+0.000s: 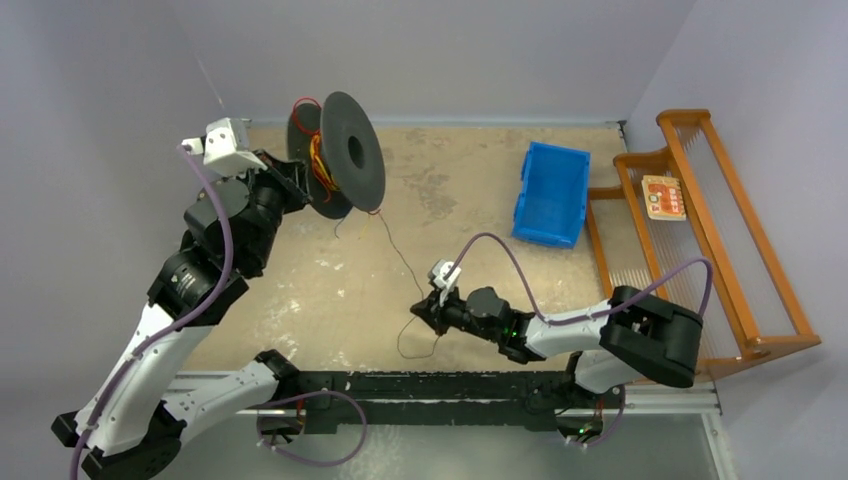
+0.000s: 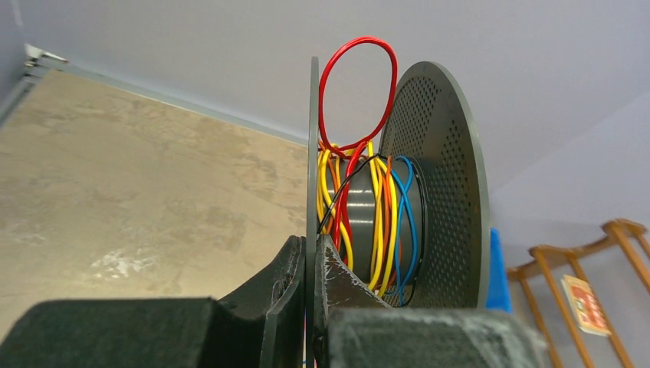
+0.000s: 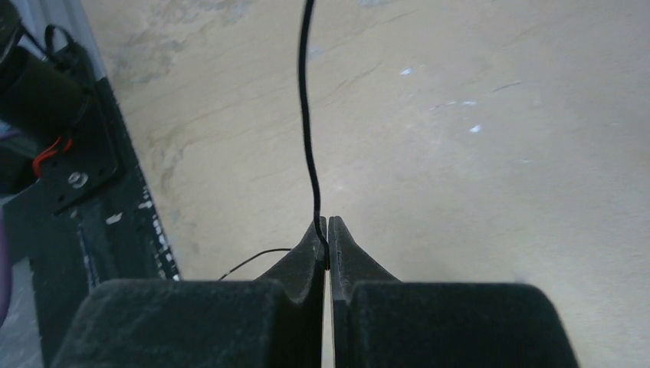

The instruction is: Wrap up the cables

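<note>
1. The left gripper (image 2: 313,249) was clamped on one flange of the spool (image 1: 352,150), at the tabletop's (image 1: 480,170) 11 o'clock.
2. Red, yellow, orange and blue cables (image 2: 368,222) were already wound on its core, though one red loop (image 2: 359,92) stood loose.
3. The right gripper (image 3: 327,230) was pinched shut on the black cable (image 3: 306,115) near 6 o'clock.
4. That strand ran from the spool to the gripper, its tail trailing beyond, so most of it looked unwound.
</note>
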Available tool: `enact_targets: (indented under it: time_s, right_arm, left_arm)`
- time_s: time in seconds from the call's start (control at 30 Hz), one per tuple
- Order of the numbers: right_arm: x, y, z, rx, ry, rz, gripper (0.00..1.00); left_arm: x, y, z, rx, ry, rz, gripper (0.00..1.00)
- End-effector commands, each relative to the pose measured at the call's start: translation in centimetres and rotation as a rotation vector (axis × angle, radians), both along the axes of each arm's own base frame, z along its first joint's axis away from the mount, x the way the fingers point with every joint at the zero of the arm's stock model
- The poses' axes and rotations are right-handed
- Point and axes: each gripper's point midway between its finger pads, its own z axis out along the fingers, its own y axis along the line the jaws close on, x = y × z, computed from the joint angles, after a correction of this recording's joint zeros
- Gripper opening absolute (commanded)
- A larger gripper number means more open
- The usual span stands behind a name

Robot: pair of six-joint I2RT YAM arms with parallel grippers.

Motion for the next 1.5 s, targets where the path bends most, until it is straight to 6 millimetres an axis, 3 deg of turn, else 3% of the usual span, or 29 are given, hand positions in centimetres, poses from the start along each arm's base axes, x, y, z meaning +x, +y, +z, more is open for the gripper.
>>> enact_targets:
  time_s: [0.0,0.4,0.57,0.7,0.97,1.1,1.27,1.47]
  right_arm:
    - [-1.8,2.0,2.6,0.028,-0.012,0.013,0.00]
    - [-9.1,5.0,5.0,-0.080,-0.057,0.138,0.00]
    - [-11.0,5.7,7.4,-0.084,-0.093,0.159,0.00]
    - [-11.5,6.0,10.8,-0.060,-0.133,0.161,0.00]
    - [-10.3,5.4,16.7,-0.077,-0.216,0.109,0.00]
    - [-9.3,4.4,18.5,-0.132,-0.270,0.074,0.00]
    - [-6.8,2.7,21.4,-0.235,-0.403,-0.020,0.00]
    - [-3.3,0.9,25.6,-0.261,-0.494,-0.065,0.00]
  left_arm:
    - [0.6,2.5,4.1,-0.072,-0.138,0.148,0.00]
    - [4.2,3.6,-0.4,0.095,-0.067,0.355,0.00]
    - [6.1,2.9,-3.6,0.206,0.001,0.392,0.00]
    - [7.4,2.0,-6.6,0.292,0.061,0.389,0.00]
    - [8.7,0.3,-11.5,0.407,0.165,0.323,0.00]
    - [8.6,-0.7,-13.8,0.446,0.217,0.242,0.00]
    - [7.8,-1.7,-16.7,0.492,0.283,0.134,0.00]
    - [6.3,-1.8,-18.7,0.540,0.333,0.068,0.00]
